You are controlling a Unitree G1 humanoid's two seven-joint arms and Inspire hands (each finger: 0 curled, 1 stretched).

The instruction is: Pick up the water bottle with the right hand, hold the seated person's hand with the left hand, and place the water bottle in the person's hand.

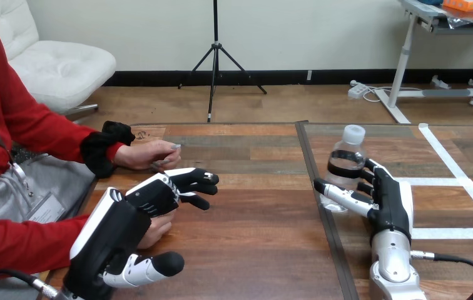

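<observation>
On the wooden table [259, 250], at its right, the water bottle [345, 164] is shown upright, bracketed by the right hand [389, 209], which is spread and not yet clamped (an uneven squeeze could tip it). The left hand [152, 195] hovers, relaxed, well above the table, with the person's lower hand [157, 230] ungripped.

The left hand [152, 197] reaches forward, loosely extended, and the right hand [387, 203] is spread, thumb out.

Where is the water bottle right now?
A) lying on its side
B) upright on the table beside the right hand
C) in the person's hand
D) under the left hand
B: the water bottle stands upright on the table beside the right hand.
</observation>
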